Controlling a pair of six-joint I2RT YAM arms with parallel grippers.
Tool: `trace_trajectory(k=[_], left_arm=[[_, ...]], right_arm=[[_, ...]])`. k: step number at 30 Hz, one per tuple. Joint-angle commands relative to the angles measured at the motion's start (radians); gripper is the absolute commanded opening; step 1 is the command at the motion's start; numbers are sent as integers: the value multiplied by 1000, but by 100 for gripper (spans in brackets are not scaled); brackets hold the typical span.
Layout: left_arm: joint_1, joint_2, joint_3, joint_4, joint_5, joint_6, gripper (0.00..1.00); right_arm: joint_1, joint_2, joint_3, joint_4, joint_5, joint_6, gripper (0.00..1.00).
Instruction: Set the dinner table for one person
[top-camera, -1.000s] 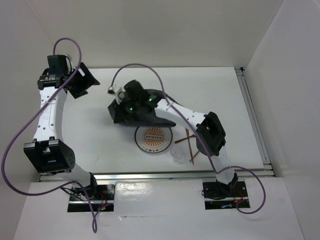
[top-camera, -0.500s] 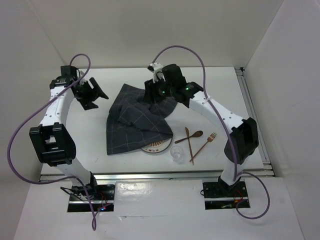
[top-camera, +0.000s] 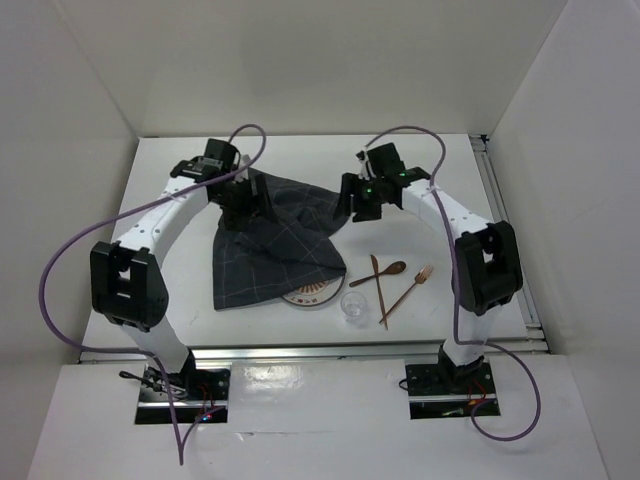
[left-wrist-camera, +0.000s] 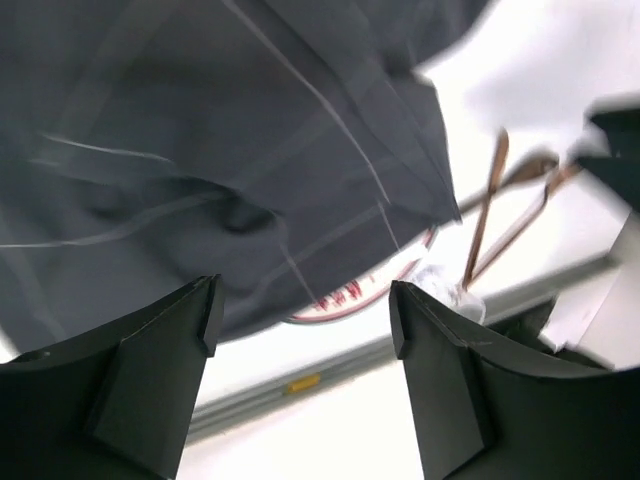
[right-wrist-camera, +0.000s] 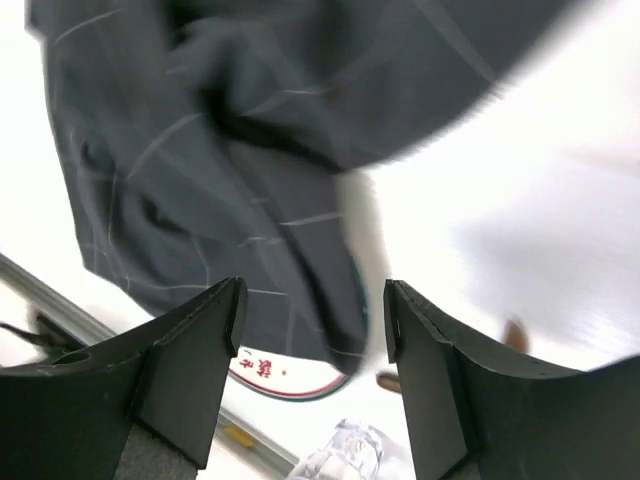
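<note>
A dark grey checked cloth lies rumpled on the white dinner table and covers most of a patterned plate. My left gripper is open just above the cloth's far left part, with nothing between its fingers. My right gripper is open at the cloth's far right edge, also empty. A clear glass, a wooden spoon and a wooden fork lie to the right of the plate. The cloth, plate rim and glass show in the left wrist view.
A metal rail runs along the table's right side, and another runs along the near edge. White walls close in the back and both sides. A third thin wooden utensil crosses the spoon.
The right gripper carried the bunched cloth to the far side, spread it out and let go, ending further right. The left arm swung in from the far left onto the cloth.
</note>
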Motion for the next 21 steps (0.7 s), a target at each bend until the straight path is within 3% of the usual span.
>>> trace_trajectory(k=[1,5,8,14,17,20,21], left_arm=[[-77,2,-19,21,-29,-47,86],[-77,68,33,-5,-121,-88,91],[-11,86,54,-29,-172,-100,95],[209,-44,-158,75,-48,-131,99],[262,-53,-254,115,-1,-150,100],[285,-1,-275,125,0,-159,100],[294,-1,-284,142,0,-174,100]], right_arm=[[-144,22,-58,48,-87,108,68],[-190,159,32,58,-133,119,66],[-190,276,123,18,-124,110,75],[-190,411,243,27,-145,110,78],[-178,473,306,18,-145,110,73],[-169,520,355,18,-158,110,60],[-157,520,384,27,-158,110,49]])
